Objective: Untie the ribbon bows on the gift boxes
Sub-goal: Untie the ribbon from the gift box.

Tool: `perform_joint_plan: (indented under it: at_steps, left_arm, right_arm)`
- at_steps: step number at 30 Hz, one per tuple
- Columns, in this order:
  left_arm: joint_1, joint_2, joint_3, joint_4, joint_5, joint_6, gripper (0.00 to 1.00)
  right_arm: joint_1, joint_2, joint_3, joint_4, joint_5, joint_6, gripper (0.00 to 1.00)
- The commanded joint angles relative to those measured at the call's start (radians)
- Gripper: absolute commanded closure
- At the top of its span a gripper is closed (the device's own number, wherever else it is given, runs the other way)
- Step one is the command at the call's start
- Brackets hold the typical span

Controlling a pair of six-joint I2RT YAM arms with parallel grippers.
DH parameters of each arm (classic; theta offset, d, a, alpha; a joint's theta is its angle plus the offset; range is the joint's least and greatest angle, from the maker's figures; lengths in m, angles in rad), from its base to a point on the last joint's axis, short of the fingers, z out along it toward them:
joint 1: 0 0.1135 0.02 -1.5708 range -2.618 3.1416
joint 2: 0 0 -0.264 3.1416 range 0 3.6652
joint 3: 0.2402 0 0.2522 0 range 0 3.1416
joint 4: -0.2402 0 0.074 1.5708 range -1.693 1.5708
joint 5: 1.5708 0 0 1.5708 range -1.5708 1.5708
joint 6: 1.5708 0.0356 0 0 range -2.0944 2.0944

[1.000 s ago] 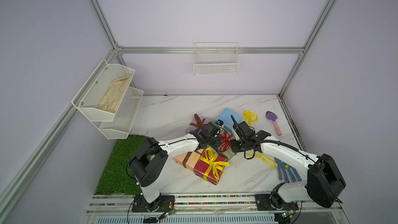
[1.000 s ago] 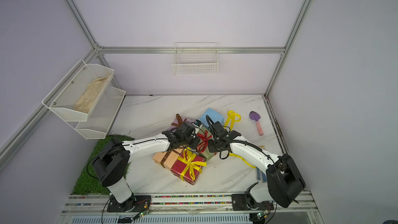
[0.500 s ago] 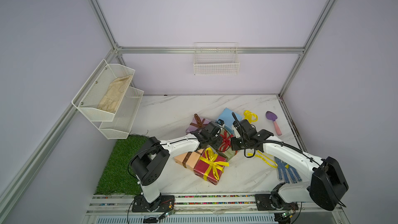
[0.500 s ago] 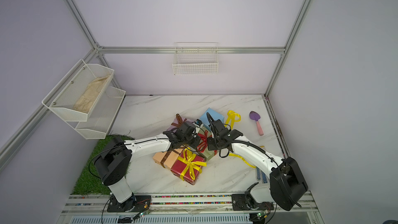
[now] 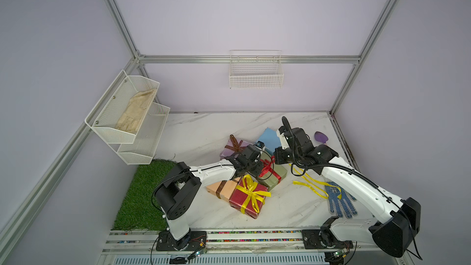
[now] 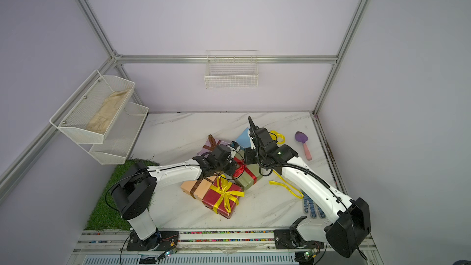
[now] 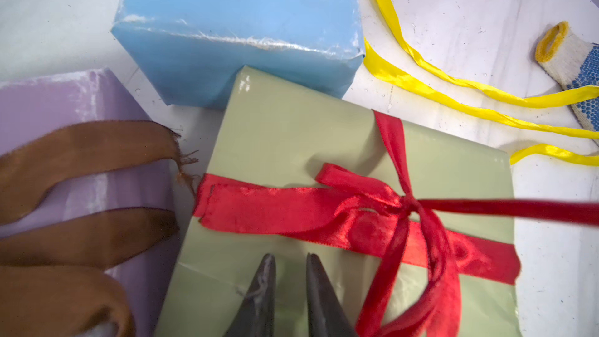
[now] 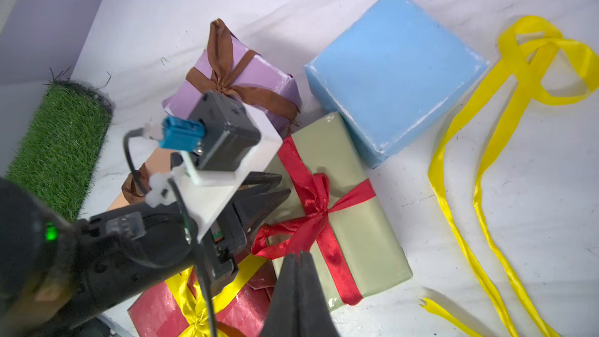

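The olive green gift box [image 7: 291, 131] lies mid-table with a red ribbon bow [image 7: 405, 204] tied on top. My right gripper [image 8: 299, 254] is shut on one tail of that red ribbon, which runs taut from the knot. My left gripper [image 7: 288, 257] hovers just over the olive box [image 5: 276, 174] beside the bow, its jaws a narrow gap apart with nothing between them. Around it lie a lilac box with a brown bow [image 8: 236, 69], a bare light blue box [image 8: 395, 69], a peach-orange box with a brown band [image 5: 224, 187] and a dark red box with a yellow bow [image 5: 249, 197].
A loose yellow ribbon [image 5: 311, 184] and a blue-dotted glove [image 5: 340, 201] lie to the right under my right arm. A purple trowel [image 6: 303, 144] sits at the back right and a grass mat [image 5: 145, 195] at the front left. White wire baskets [image 5: 256, 72] hang on the walls.
My right gripper's jaws have closed on the red ribbon tail. My left gripper's jaws have narrowed over the olive box. My left arm has barely shifted, but my right gripper has risen.
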Motion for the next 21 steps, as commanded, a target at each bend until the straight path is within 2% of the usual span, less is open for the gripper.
perform_joint_plan:
  at_steps: [1,16,21]
  left_arm:
    - [-0.005,0.036,-0.046,-0.025,0.004,-0.019,0.81]
    - [-0.005,0.033,-0.064,-0.02,0.005,-0.024,0.82]
    - [-0.005,0.032,-0.07,-0.017,0.001,-0.027,0.82]
  right_arm:
    - [0.005,-0.026,0.074,-0.049,0.052,-0.034,1.0]
    - [0.003,0.025,0.362,-0.089,0.203,-0.161,1.0]
    - [0.001,0.059,0.463,-0.082,0.215,-0.196,1.0]
